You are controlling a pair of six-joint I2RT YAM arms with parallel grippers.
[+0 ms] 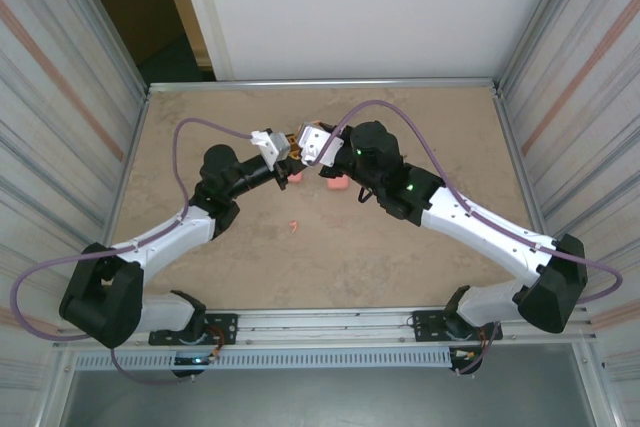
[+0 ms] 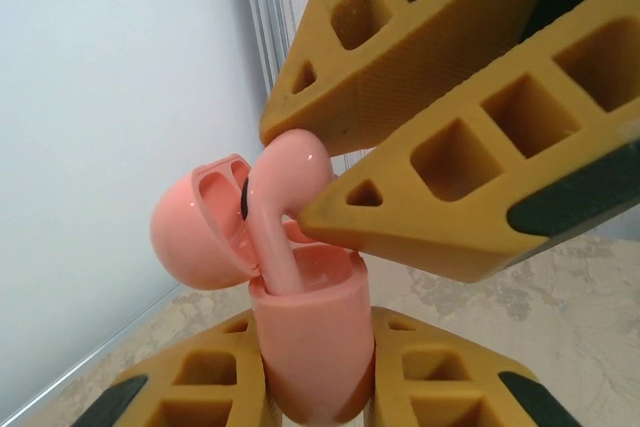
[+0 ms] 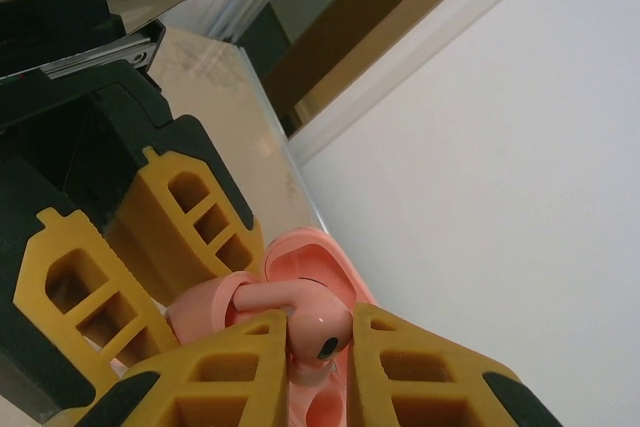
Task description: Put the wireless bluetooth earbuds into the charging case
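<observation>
My left gripper is shut on the lower body of a pink charging case, held upright with its lid hinged open to the left. One salmon-pink earbud has its stem down in the case's left well while its head stays above the rim. My right gripper is shut on that earbud's head, with the open case just behind it. From above, both grippers meet over the far middle of the table.
Two pink pieces lie on the table under the arms, too small to name. A loose earbud lies nearer the front. Metal rails edge the table, with walls on both sides.
</observation>
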